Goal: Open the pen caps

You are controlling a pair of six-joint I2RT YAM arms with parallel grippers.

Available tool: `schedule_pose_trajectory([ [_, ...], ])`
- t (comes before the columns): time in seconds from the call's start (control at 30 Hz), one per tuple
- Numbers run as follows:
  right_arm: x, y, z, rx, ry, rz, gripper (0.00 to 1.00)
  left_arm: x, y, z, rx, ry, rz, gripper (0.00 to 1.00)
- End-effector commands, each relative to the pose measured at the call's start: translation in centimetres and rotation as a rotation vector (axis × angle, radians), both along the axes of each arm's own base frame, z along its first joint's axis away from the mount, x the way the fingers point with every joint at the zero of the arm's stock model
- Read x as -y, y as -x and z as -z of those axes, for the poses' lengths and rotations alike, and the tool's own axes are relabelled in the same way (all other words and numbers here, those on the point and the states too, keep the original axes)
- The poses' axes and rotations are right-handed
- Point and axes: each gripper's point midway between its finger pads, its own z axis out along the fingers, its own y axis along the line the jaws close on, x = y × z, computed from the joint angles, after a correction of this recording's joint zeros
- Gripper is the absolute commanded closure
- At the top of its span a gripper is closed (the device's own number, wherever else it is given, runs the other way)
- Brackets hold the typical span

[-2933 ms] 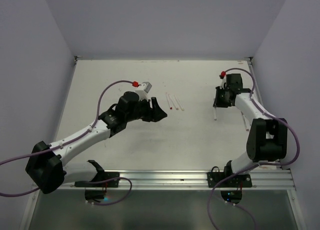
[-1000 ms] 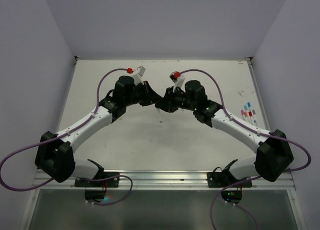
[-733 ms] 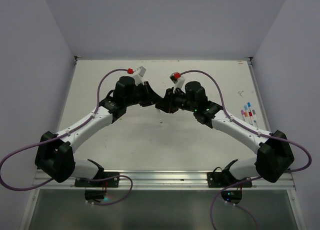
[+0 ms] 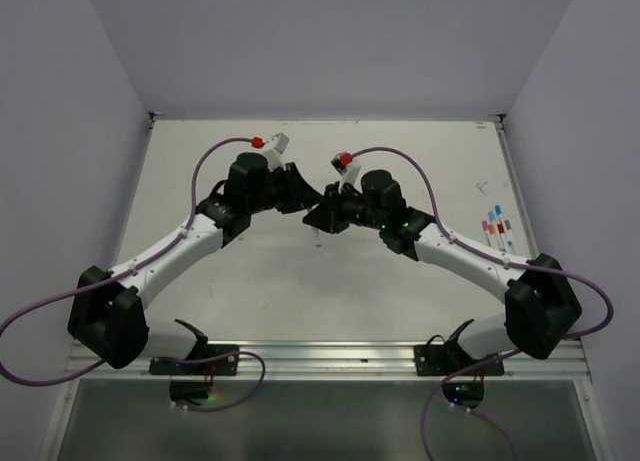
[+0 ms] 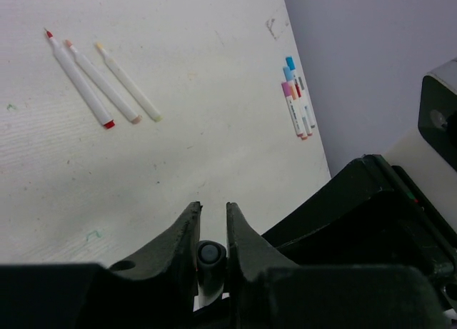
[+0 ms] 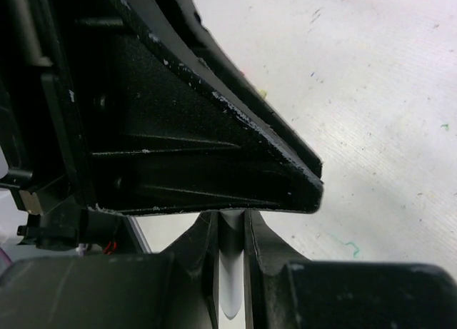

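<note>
**One pen gripped from both ends**

Pinched in the left claw (image 5: 213, 209), fingers nearly together: a dark, round-ended pen cap (image 5: 209, 255). Clamped in the right claw (image 6: 230, 218), just as narrow: the white barrel of the pen (image 6: 230, 272). Met tip to tip over the middle of the table (image 5: 214, 115). Beyond, lying flat side by side, three uncapped pens (image 5: 103, 83) with red, pink and yellow tips. Further off, near the table's right edge, a tight cluster of capped pens (image 5: 296, 108), blue and pink ends together.
</note>
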Motion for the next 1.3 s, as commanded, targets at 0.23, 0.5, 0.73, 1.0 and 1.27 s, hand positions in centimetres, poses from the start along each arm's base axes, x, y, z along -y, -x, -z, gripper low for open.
schedule_pose_trajectory([
  [0.23,-0.3,1.1,-3.1,0.061,-0.063,0.006,1.0,-0.6,-0.3,-3.9,0.096,0.031,-0.04,0.55],
  [0.5,-0.3,1.4,-3.4,0.06,-0.066,-0.002,1.0,-0.6,0.1,-3.8,0.094,0.036,-0.032,0.59],
  [0.73,-0.3,1.3,-3.2,0.056,-0.056,0.0,1.0,-0.8,0.0,-3.7,0.101,0.023,-0.031,0.88],
  [1.0,0.2,0.1,-2.2,0.069,0.017,0.096,1.0,-1.6,-0.5,-3.0,0.114,-0.028,-0.075,1.0],
  [1.27,2.6,-1.8,1.3,0.347,0.529,0.381,1.0,-3.1,-4.7,-0.9,0.089,-0.244,-0.19,1.0],
])
